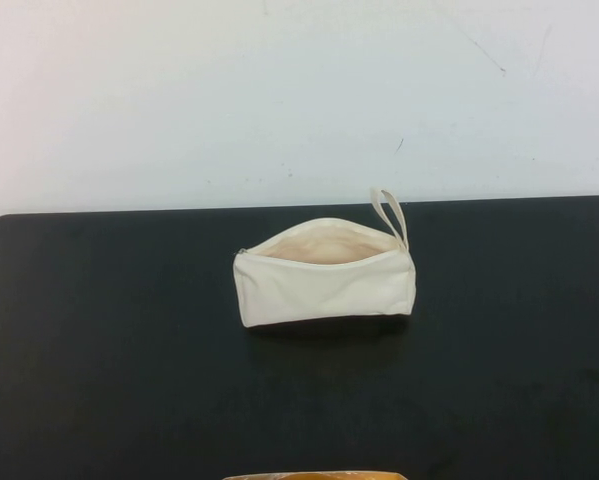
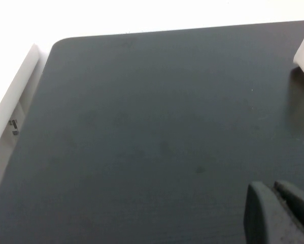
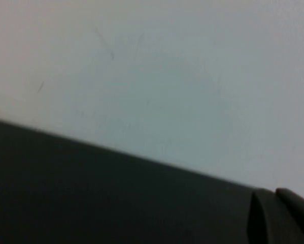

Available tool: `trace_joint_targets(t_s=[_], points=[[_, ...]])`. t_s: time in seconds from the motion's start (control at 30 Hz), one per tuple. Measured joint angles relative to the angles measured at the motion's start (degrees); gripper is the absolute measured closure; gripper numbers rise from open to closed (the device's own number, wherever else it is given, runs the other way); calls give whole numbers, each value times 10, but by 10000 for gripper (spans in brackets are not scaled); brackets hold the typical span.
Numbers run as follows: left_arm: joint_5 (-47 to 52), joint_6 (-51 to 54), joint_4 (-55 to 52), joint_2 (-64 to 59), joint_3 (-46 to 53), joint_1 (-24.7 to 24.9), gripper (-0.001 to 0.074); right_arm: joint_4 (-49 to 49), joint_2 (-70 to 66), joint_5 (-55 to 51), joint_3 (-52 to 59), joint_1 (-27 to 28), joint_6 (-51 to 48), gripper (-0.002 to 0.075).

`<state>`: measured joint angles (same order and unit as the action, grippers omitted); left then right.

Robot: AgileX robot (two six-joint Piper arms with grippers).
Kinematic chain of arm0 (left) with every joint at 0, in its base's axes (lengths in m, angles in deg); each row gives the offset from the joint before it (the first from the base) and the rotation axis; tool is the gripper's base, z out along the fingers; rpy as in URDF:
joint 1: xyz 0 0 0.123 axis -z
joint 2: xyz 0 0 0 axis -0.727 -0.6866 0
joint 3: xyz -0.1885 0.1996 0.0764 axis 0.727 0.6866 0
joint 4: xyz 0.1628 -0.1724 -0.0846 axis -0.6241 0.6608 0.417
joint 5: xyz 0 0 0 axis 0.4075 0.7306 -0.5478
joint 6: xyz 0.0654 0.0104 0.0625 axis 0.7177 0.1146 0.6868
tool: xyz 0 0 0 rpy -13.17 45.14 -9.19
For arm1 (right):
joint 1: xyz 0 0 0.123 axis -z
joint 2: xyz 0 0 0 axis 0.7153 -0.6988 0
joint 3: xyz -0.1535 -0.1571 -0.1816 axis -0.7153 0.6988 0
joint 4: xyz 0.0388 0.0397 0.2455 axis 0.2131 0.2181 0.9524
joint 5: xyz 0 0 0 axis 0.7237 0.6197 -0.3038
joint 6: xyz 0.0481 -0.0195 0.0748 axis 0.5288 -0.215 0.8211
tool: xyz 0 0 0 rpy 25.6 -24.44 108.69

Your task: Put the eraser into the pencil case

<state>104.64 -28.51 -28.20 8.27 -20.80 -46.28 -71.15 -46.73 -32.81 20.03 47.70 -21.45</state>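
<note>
Cream fabric pencil case (image 1: 324,285) gapes near the bench's far edge; eraser unseen, so find it first, while left gripper (image 2: 281,211) and right gripper (image 3: 281,213) sit pulled back, both claws seemingly closed.

Even soft overhead light, faint shadow under the pencil case (image 1: 324,283), matte black tabletop (image 1: 109,340) without glare, right wrist view blurred, wall slightly overexposed.

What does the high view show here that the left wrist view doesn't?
Only the high view shows the whole pencil case, unzipped, its loop strap at the far right end, and a yellowish edge at the near border. Only the left wrist view shows the left gripper; both show the table's rounded corner. Both show the black table and white wall. Neither shows an eraser or the right gripper.
</note>
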Motion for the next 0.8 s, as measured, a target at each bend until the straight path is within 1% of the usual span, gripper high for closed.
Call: trace_joint_targets(t_s=[0.23, 0.6, 0.67, 0.73, 0.8], points=[[0, 0, 0, 0, 0, 0, 736, 17, 0, -18, 15, 0, 0, 726], [0, 0, -1, 0, 0, 0, 736, 10, 1, -125, 15, 0, 6, 726], [0, 0, -1, 0, 0, 0, 736, -35, 1, -138, 15, 0, 53, 726], [0, 0, -1, 0, 0, 0, 736, -93, 1, -166, 15, 0, 125, 726], [0, 0, -1, 0, 0, 0, 736, -124, 1, -187, 14, 0, 185, 726]])
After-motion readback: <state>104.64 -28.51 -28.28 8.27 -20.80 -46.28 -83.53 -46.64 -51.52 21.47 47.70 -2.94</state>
